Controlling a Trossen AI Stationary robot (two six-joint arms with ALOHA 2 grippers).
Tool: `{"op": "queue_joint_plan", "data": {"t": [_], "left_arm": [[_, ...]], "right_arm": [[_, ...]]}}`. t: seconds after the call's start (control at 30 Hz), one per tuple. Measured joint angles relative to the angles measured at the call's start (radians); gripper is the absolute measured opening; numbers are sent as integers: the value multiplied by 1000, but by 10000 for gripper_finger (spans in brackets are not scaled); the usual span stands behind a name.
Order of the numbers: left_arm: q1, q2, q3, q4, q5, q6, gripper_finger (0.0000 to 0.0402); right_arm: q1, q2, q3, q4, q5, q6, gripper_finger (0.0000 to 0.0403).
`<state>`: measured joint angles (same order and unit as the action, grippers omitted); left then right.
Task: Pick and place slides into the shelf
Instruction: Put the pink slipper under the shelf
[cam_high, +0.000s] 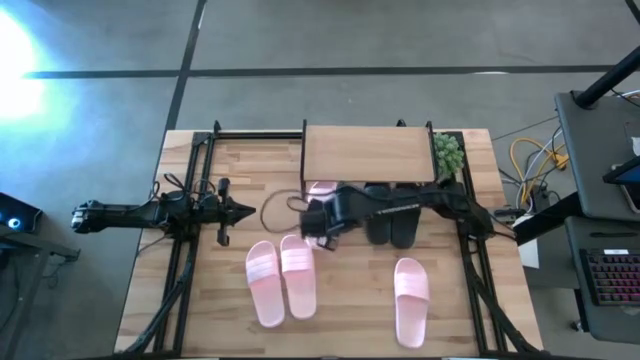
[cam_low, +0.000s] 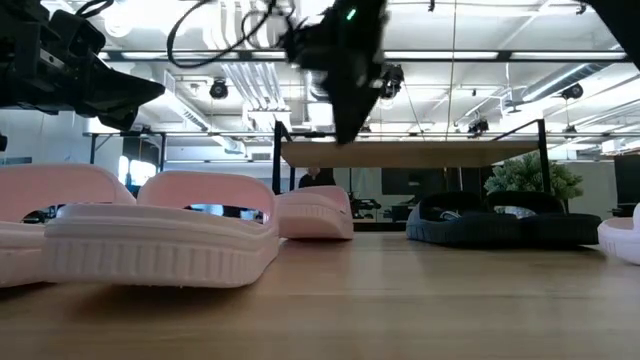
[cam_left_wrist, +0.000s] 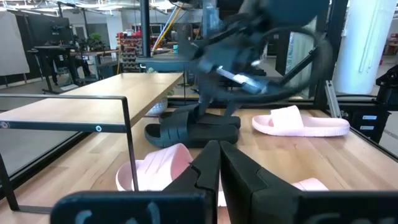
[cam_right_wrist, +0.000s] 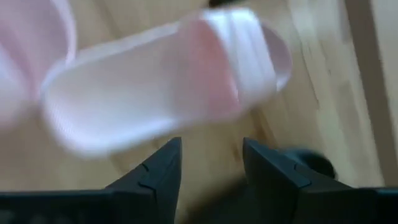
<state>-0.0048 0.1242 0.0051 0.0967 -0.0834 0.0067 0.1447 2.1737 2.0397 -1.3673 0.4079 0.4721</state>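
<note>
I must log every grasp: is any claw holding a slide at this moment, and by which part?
Nothing is held. The right claw is open above a pink slide in front of the shelf, with nothing between its fingers. The left claw is shut and empty, off to the left.

You're looking at four pink slides: a pair (cam_high: 263, 283) (cam_high: 298, 275), one alone (cam_high: 411, 296), one (cam_high: 321, 188) at the shelf (cam_high: 368, 153) edge. Two black slides (cam_high: 378, 226) (cam_high: 402, 229) sitting under it. One shelf, one plant (cam_high: 447, 154).

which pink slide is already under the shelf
The pink slide poking out below the shelf, left of the black pair. The other three pink ones lie out on the open table in front.
</note>
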Motion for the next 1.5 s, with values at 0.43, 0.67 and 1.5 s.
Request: {"op": "queue_joint_plan", "data": {"t": [0.43,0.67,1.5], "left_arm": [[0,1,0,1,0,0,0],[0,0,0,0,0,0,0],[0,0,0,0,0,0,0]], "right_arm": [[386,-16,-20,-204,0,206,155],[586,-16,-70,-203,-29,479,155],[699,-25,-475,-203,-214,777,155]]}}
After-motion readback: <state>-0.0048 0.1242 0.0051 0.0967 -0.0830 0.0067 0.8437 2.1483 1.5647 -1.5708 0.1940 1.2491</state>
